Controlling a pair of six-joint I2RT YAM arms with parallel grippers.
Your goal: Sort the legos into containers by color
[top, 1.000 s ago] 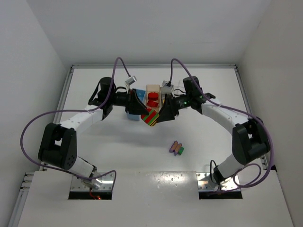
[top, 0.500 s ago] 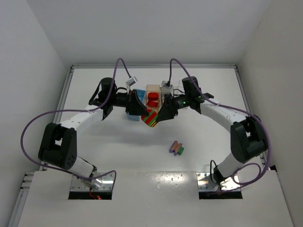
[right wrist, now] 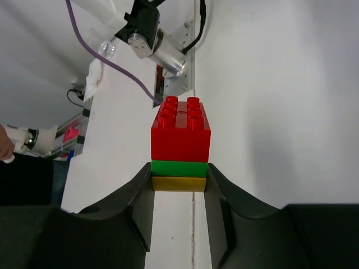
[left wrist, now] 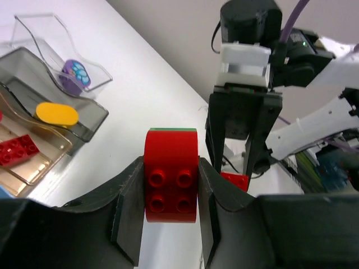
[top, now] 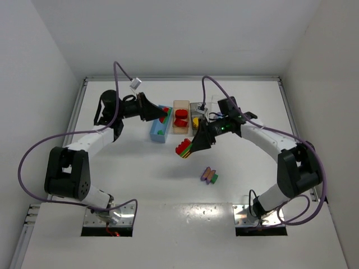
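Red plastic is what the left claw [left wrist: 171,185] is clamped on: a red brick [left wrist: 171,182] with a thin green edge showing at its far end. A second ago both claws were closed on one striped stack in front of the orange bin [top: 180,130]. Now they have pulled apart, and the stack has split between them. The left claw has swung up and away with its brick and hangs just left of the orange bin, over the far end of the blue bin [top: 157,136]

The orange bin already holds red bricks [top: 180,115]. Right beside it on the right, the grey bin [top: 192,106] holds a yellow piece [top: 195,120], and the left wrist view shows a purple piece [left wrist: 76,73] in the clear bin [left wrist: 39,28] beyond

The right claw [top: 193,147] has dropped back toward the near side, in front of the orange bin and slightly right. It is closed on the rest of the stack [right wrist: 180,145], gripping it low, with red on top, green under it and yellow at the bottom

Further front and right of the orange bin, a few loose bricks [top: 209,175], purple and green, lie together on the tabletop [top: 140,174]

So the left claw's red still needs parting from its green before it is dropped. As I judge it, the red belongs in the orange bin, not the blue one it now hovers by, and the remaining stack needs more pulling apart
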